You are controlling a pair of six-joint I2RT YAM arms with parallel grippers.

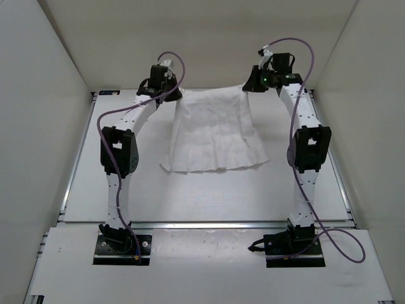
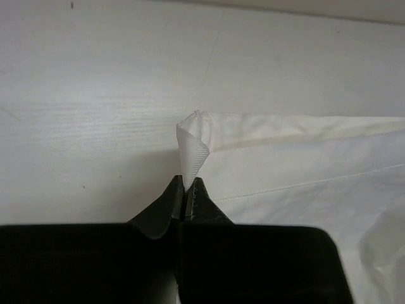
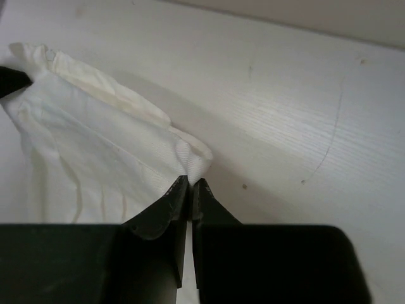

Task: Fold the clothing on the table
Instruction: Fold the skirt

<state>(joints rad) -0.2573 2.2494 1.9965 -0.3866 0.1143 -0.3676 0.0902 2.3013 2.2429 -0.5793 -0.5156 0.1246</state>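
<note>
1. Top external view: we see the white pleated skirt (image 1: 212, 136) held up by its far edge, with only the near part on the tabletop (image 1: 209, 199). Its narrow waist edge runs between our two grippers, and its wide hem fans out on the side nearer the arm bases.
2. Our left arm (image 1: 117, 152) and right arm (image 1: 309, 149) both reach to the far side of the tabletop, one at each end of the waist edge.
3. Left wrist view: the left gripper (image 2: 187, 183) is closed, its jaws pinched on a small upturned corner of the skirt. That corner stands just ahead of the fingertips as a curled tab of fabric.
4. From the left gripper, the waist edge stretches away to the right as a cream-coloured band. The rest of the fabric lies to the right of the jaws and behind them, and bare tabletop lies ahead and to the left.
5. Right wrist view: the right gripper (image 3: 191, 183) is closed too, its jaws clamped on the other waist corner, which bunches right at the fingertips.
6. From the right gripper, the skirt extends to the left, its pleats showing as faint lines. Bare tabletop lies ahead and to the right.
7. The held corners are raised clear of the tabletop.
8. A silver rail (image 1: 209, 224) crosses the tabletop edge well behind both grippers, just in front of the arm bases.
</note>
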